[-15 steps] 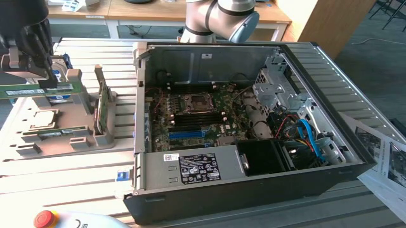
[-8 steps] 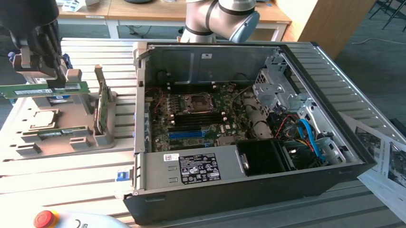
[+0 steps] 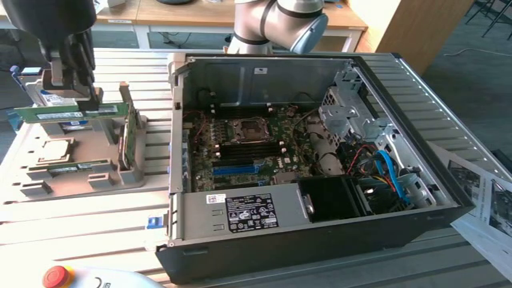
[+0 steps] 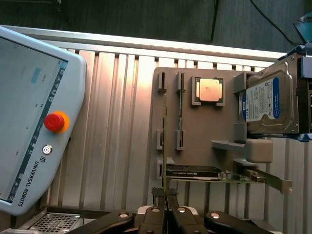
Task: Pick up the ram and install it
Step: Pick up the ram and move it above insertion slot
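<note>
My gripper [image 3: 86, 105] is shut on the ram [image 3: 71, 113], a long slim green stick with a pale label. It holds the stick level above the grey parts tray [image 3: 96, 183] at the exterior view's left. In the wrist view the ram [image 4: 165, 141] shows edge-on as a thin line running out from between the black fingertips of my gripper [image 4: 165, 195]. A second green stick [image 3: 76, 167] lies in its tray slot, seen edge-on as the second stick [image 4: 181, 112]. The open computer case [image 3: 448, 198] lies to the exterior view's right, with the motherboard [image 3: 240, 144] and its dark and blue slots [image 3: 237, 162] exposed.
On the tray are a broad green expansion card [image 3: 126, 129], a square processor [image 4: 209, 90] and a silver hard drive [image 4: 263, 100]. A teach pendant [image 4: 34, 117] with a red stop button [image 4: 54, 122] lies on the slatted table beside the tray. Papers [image 3: 488, 204] lie at the exterior view's right of the case.
</note>
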Controlling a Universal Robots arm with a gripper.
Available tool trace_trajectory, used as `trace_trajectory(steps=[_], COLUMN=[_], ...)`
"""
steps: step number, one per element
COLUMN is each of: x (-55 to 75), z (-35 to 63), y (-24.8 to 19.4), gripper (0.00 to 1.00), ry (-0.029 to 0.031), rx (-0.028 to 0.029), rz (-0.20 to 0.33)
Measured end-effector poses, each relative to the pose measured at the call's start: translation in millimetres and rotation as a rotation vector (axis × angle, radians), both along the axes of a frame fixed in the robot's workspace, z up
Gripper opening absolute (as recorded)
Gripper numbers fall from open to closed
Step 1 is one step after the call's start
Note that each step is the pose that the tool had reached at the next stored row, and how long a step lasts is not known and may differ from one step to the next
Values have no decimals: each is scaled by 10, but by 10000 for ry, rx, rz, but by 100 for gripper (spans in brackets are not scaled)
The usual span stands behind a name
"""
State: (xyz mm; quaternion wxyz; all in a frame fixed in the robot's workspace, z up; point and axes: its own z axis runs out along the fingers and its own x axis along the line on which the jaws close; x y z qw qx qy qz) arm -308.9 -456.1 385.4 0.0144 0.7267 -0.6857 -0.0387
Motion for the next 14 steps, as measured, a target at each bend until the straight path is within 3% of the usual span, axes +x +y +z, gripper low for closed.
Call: trace_trajectory(steps=[14], x=[456], z=[0], y=[-30], gripper=[12], ry=[0], rx=[0], rz=[26])
